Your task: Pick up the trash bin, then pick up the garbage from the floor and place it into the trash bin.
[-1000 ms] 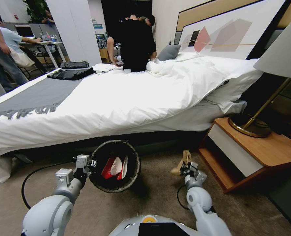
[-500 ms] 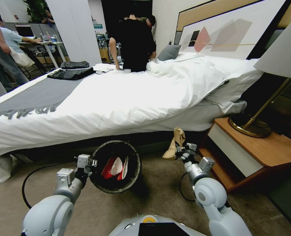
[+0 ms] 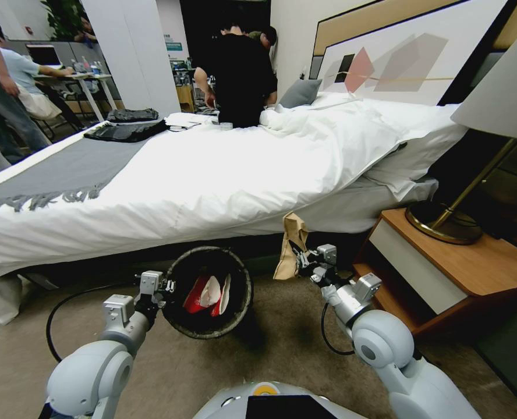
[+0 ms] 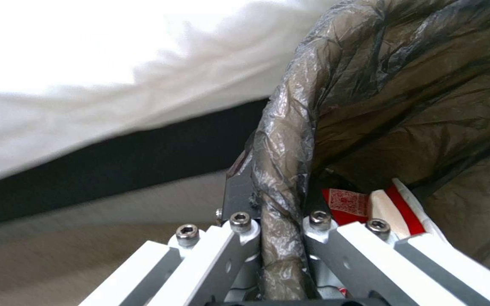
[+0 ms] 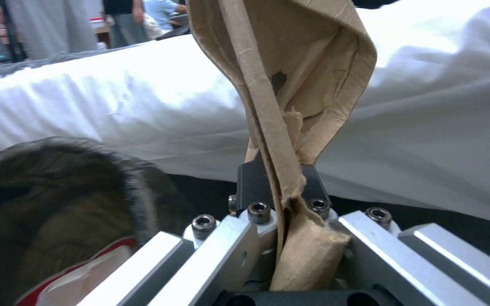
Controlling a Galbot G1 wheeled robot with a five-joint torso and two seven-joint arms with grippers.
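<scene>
Beige carpet floor [image 3: 258,361], white bed [image 3: 212,174], wooden nightstand [image 3: 474,267]

A staged bedroom: white-sheeted bed [image 3: 223,174], wooden nightstand [image 3: 456,267] with a lamp [image 3: 474,174], carpeted floor [image 3: 270,361].

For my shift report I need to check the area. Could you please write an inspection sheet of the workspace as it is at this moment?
Surface: beige carpet; no loose litter seen on the visible part.
Job's things: trash bin with dark liner, held off to the left arm's side; red-and-white wrapper inside it; brown crumpled paper held up, to the right of the bin.
Clutter: nothing seen.
Grippers: left gripper, jaws clamped on the bin's rim; right gripper, jaws shut on the paper.
Cables: black cable looping on the carpet by the left arm; another at the right arm.
Surroundings: bed, nightstand with lamp.
</scene>
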